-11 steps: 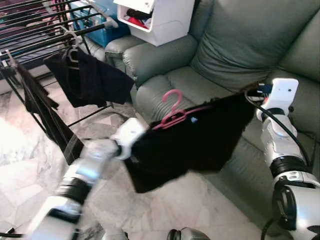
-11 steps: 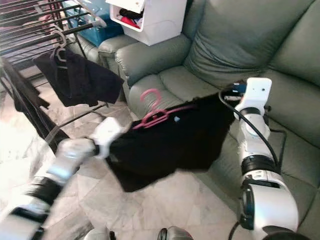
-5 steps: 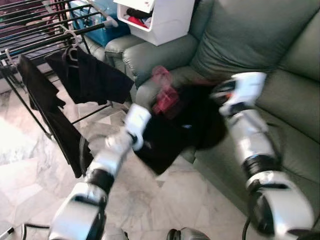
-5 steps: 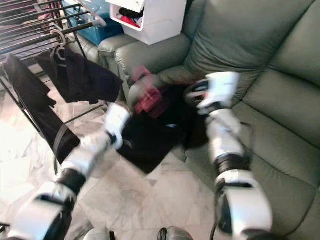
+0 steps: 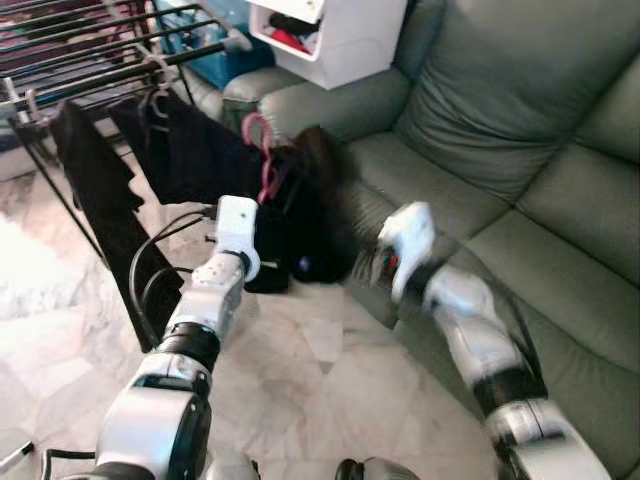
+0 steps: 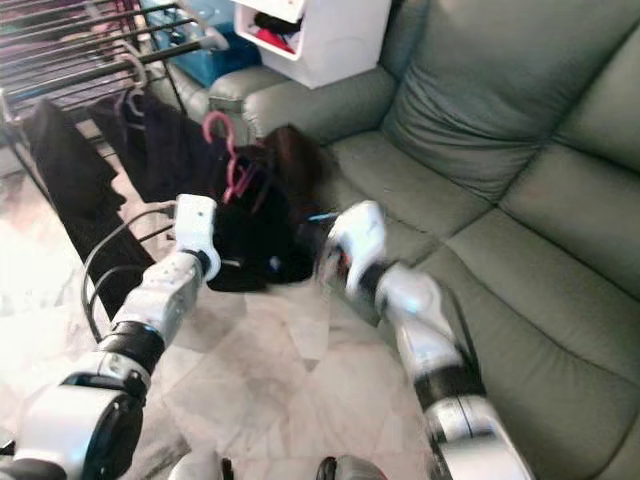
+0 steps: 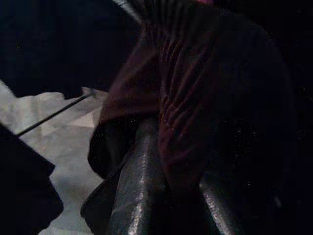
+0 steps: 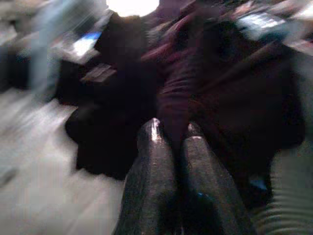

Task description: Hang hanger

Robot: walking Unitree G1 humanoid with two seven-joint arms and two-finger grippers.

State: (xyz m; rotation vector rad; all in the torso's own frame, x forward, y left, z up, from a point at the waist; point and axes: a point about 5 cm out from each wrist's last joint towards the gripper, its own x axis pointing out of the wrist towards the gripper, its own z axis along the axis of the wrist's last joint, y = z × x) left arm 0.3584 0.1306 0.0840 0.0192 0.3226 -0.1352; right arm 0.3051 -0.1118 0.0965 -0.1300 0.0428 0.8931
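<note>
Pink hanger (image 5: 262,158) with a dark garment (image 5: 300,215) bunched on it sits in the air just in front of the sofa's (image 5: 480,150) front edge, hook up, near the drying rack's (image 5: 110,70) end bars but apart from them; hook not on any bar; left gripper (image 7: 171,161) is clamped on the garment's dark fabric, cloth pinched between its two fingers in the left wrist view; left arm (image 5: 205,300) reaches up from the marble floor (image 5: 300,400) side toward the bundle; right gripper (image 8: 171,142) has its fingers slightly apart, tips at the fabric's edge; heavy blur there, so can't tell if any cloth is caught between them; right arm (image 5: 450,300) is motion-blurred, stretched along the sofa's front edge toward the garment's lower right; rack already carries another dark garment on a hanger (image 5: 185,140) plus a dark cloth (image 5: 95,190) draped off its near end; white storage unit (image 5: 330,35) stands on the sofa's far armrest, blue bin (image 5: 215,55) just behind the rack.
</note>
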